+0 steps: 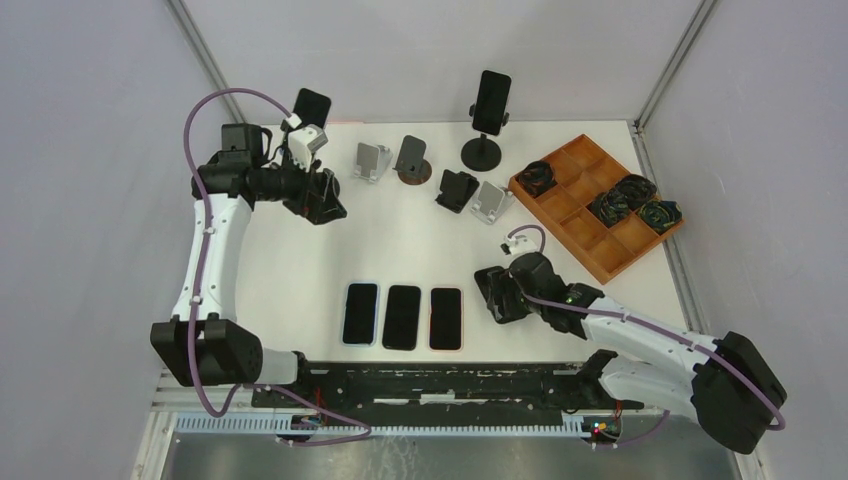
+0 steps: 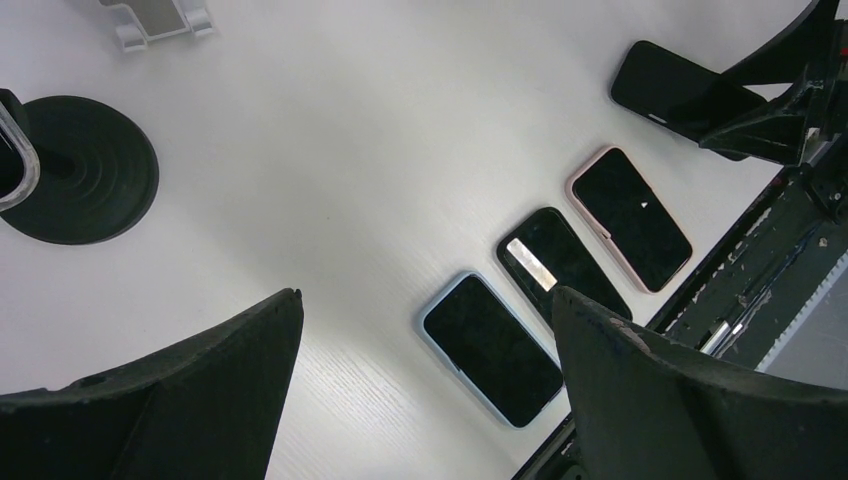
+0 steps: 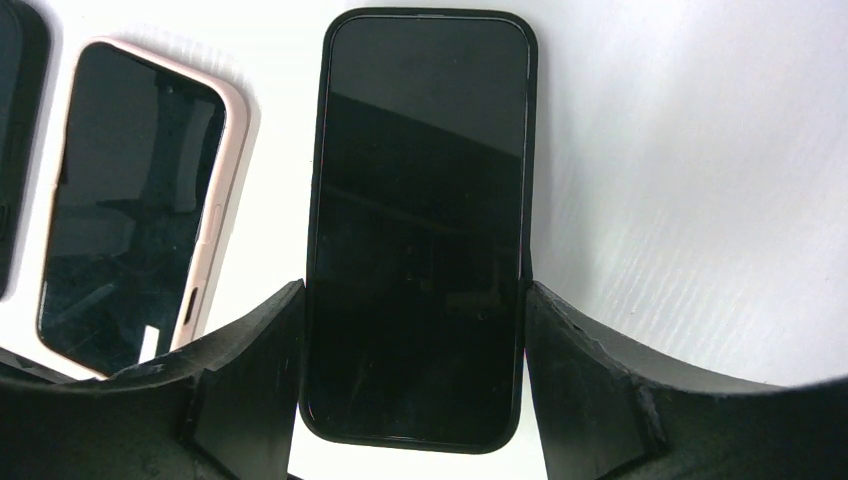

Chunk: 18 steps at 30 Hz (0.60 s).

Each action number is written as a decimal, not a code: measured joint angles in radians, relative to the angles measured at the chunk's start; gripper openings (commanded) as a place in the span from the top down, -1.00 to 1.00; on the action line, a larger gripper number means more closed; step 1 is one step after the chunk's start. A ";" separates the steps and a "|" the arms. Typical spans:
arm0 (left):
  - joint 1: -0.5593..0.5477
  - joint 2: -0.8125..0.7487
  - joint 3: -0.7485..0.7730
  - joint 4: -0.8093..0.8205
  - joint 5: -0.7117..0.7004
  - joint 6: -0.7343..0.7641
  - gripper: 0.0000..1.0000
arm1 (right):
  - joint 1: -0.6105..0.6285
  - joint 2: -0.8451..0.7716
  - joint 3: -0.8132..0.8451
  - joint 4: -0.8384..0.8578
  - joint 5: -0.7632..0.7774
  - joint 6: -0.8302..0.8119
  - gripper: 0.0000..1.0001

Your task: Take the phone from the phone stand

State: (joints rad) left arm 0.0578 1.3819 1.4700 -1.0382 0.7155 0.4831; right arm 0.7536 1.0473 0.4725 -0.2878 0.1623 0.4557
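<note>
Right wrist: phone (image 3: 420, 180) seemingly within pincer (image 3: 415, 300)

The phone (image 3: 420, 200) between the right gripper's (image 3: 412, 295) black fingers (image 3: 250, 370) is black all over, with a dark, glossy screen. Just left of that gripper is a pink-cased phone (image 3: 135, 210), its screen dark too. Under the black left gripper (image 2: 425, 295) the table (image 2: 350, 120) is plain white, with a pale-blue-cased phone (image 2: 490, 350) and a black-cased phone (image 2: 560, 265) on it. Beyond the right gripper the tray (image 1: 585, 235) is orange-brown wood. A purple cable (image 1: 236, 91) loops over the white left arm (image 1: 215, 245).
</note>
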 measured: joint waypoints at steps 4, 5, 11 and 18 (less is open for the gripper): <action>0.000 -0.008 -0.006 0.003 0.000 -0.010 -1.00 | 0.010 0.003 -0.011 0.006 0.001 0.065 0.96; 0.000 -0.010 -0.009 0.007 0.000 -0.013 -1.00 | 0.018 0.010 -0.015 0.009 0.002 0.085 0.96; 0.000 -0.012 -0.018 0.019 0.000 -0.027 -1.00 | 0.110 0.053 -0.024 -0.013 0.026 0.170 0.65; 0.000 -0.013 -0.019 0.024 0.000 -0.028 -1.00 | 0.157 0.038 -0.037 -0.028 0.034 0.212 -0.22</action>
State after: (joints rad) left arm 0.0578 1.3693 1.4513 -1.0138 0.7158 0.4549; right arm 0.9104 1.0851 0.4355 -0.3157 0.1963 0.6678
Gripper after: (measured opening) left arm 0.997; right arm 0.750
